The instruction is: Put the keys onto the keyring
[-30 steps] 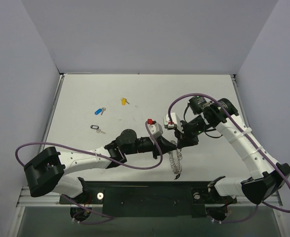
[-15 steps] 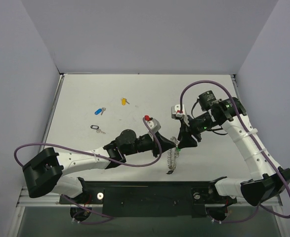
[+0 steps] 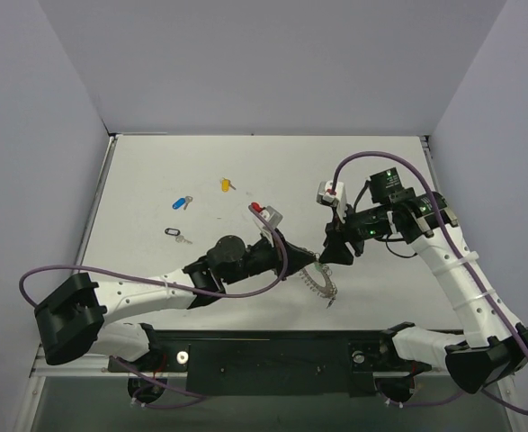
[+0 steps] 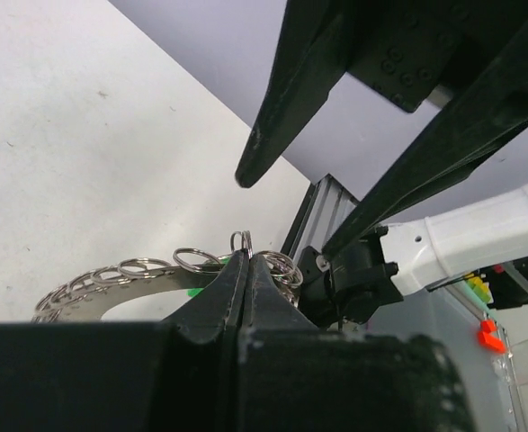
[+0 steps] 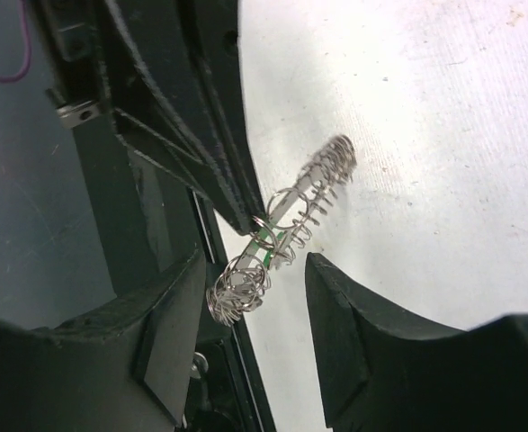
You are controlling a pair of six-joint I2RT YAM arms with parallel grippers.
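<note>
The left tool [image 4: 248, 261] stayed clamped on the keyring [image 3: 320, 282]. The right tool [image 5: 253, 270], shut a second before, had opened astride the keyring. This released the green key [image 5: 265, 238], seemingly threaded on. Other keys [image 3: 182, 202] lay well left of the keyring.

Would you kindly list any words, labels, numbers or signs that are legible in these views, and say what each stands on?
No text is legible in any view.
Blue-headed key, yellow-headed key, black-headed key: too small to show any marking.
Keyring: bare metal, no lettering visible.
</note>
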